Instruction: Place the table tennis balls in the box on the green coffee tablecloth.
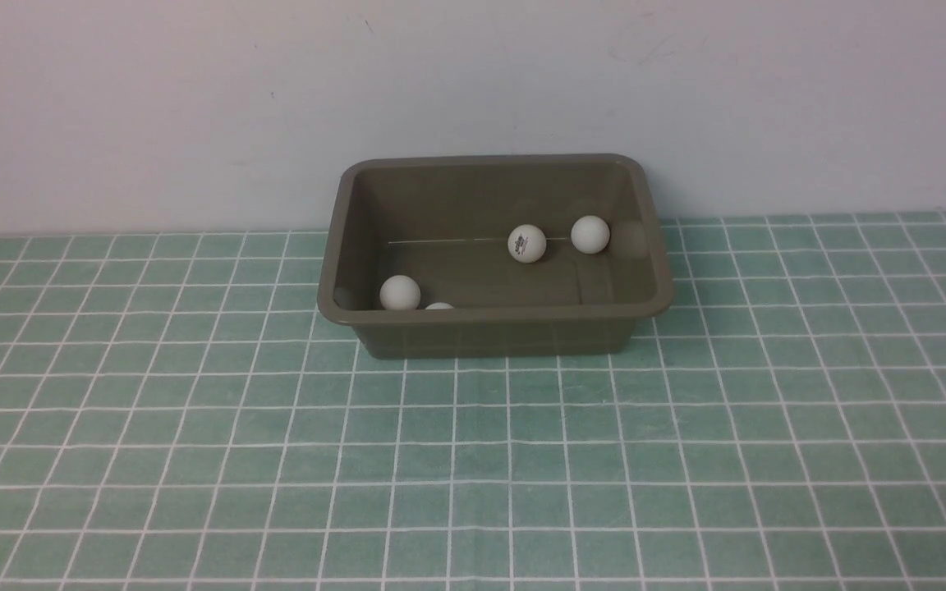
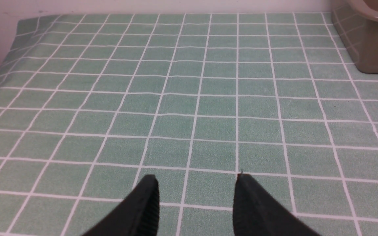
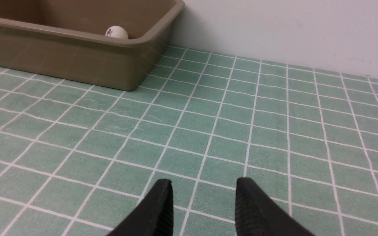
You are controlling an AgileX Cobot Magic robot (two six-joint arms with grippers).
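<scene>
The olive-brown box [image 1: 489, 316] stands on the green coffee tablecloth [image 1: 473, 460] at the back, against the wall. Several white table tennis balls lie inside it: one [image 1: 400, 292] near the front left, one [image 1: 439, 306] half hidden behind the front rim, one with a dark logo [image 1: 527, 243] and one [image 1: 590, 234] towards the back right. I see no ball on the cloth. My left gripper [image 2: 197, 178] hovers over bare cloth, jaws apart and empty, with the box [image 2: 366, 49] off to one side. My right gripper [image 3: 203, 182] is likewise open and empty, away from the box [image 3: 77, 36], where one ball [image 3: 116, 32] shows.
A pale wall [image 1: 473, 82] rises right behind the box. The cloth's left edge [image 2: 15, 36] falls away near the wall in the left wrist view. Neither arm shows in the front view.
</scene>
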